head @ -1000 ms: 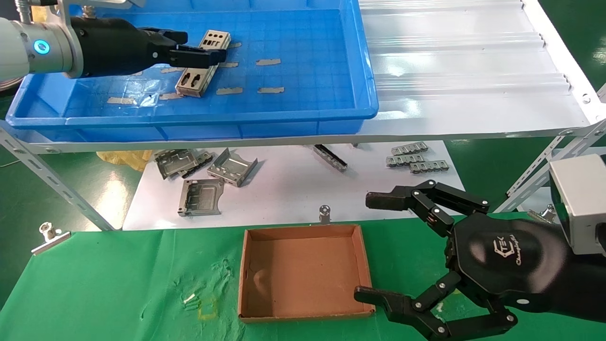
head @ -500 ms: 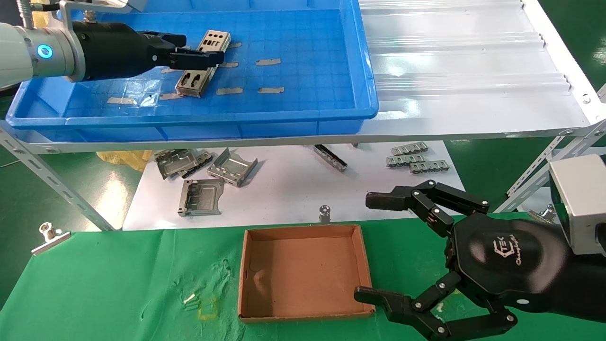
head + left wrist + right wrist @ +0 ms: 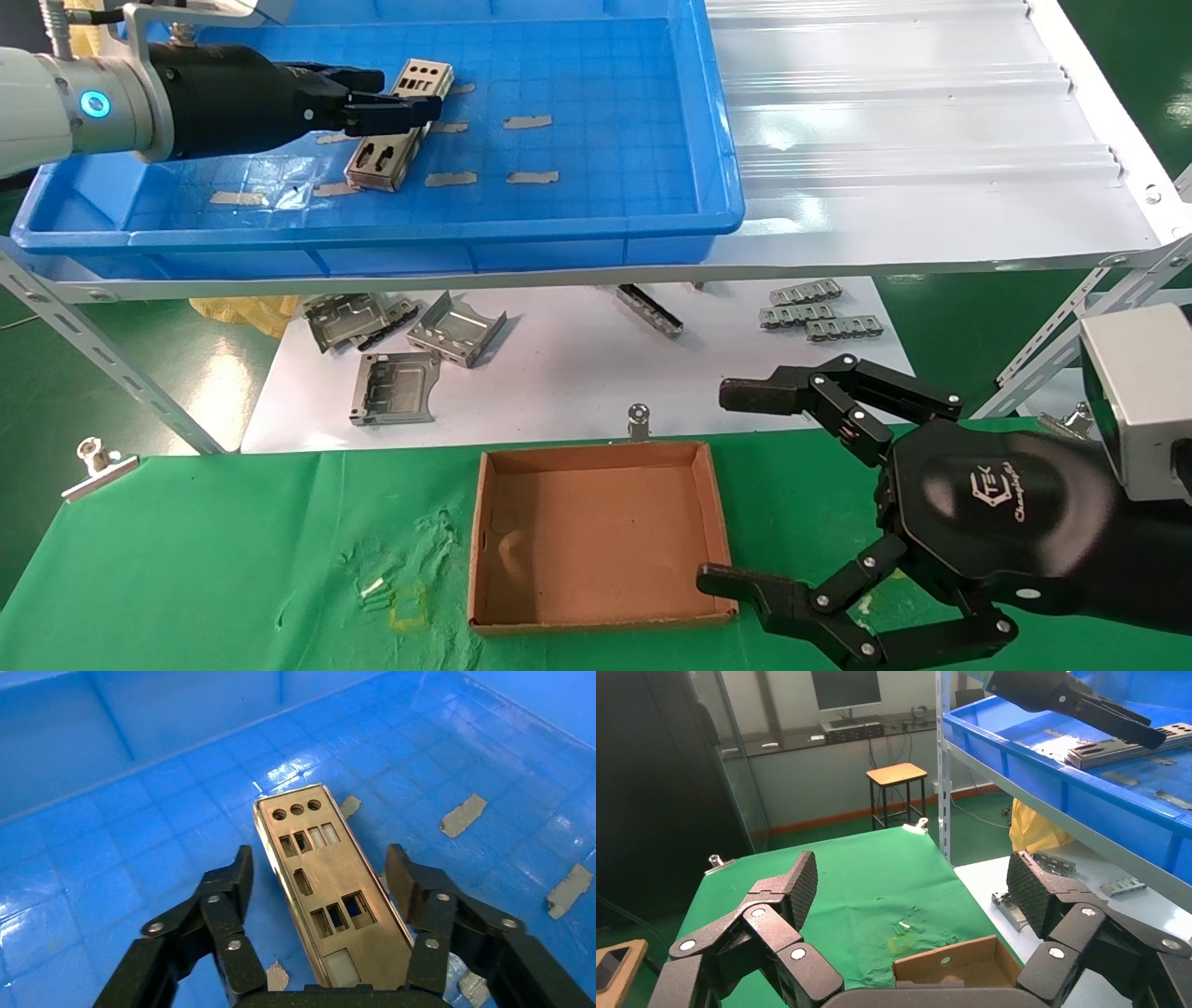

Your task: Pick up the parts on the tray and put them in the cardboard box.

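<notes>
Bright-blue plastic tray (image 3: 596, 224), upper left of the head view, holds thin, stiff, probably light, slippery punched silver plates (image 3: 320, 885); left gripper (image 3: 316, 874) fingers gape astride their long edges, ungripped.

The right gripper (image 3: 909, 892) hangs spread wide to the right of the cardboard box (image 3: 954, 968) on green cloth (image 3: 877, 874); farther off, the left gripper (image 3: 1119, 720) reaches over stacked parts (image 3: 1130, 747) in the tray (image 3: 1046, 766)
</notes>
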Robot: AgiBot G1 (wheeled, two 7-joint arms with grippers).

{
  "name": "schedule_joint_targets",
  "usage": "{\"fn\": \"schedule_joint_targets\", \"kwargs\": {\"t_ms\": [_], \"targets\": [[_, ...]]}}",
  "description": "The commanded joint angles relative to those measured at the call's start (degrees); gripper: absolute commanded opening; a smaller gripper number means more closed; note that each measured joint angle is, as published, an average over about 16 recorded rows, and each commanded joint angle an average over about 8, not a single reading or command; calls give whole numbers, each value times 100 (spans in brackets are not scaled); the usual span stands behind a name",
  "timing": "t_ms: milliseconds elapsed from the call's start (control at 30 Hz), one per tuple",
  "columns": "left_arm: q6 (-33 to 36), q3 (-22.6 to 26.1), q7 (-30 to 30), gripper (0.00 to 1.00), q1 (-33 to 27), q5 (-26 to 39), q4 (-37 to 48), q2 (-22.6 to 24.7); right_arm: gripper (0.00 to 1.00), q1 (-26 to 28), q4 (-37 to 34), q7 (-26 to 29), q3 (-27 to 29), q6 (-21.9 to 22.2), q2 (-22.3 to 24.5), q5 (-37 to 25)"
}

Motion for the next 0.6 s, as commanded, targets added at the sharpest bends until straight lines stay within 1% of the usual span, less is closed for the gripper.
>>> {"fn": "schedule_joint_targets", "kwargs": {"t_ms": [33,400,600], "targets": [[-12,0,8,0,7,0,3,8,100,0,0,0,0,0,0,0],[-84,9,55,1,-12,14,4,25,100,0,0,0,0,0,0,0],[-81,0,96,14,-21,3,-10,19,100,0,0,0,0,0,0,0]]}}
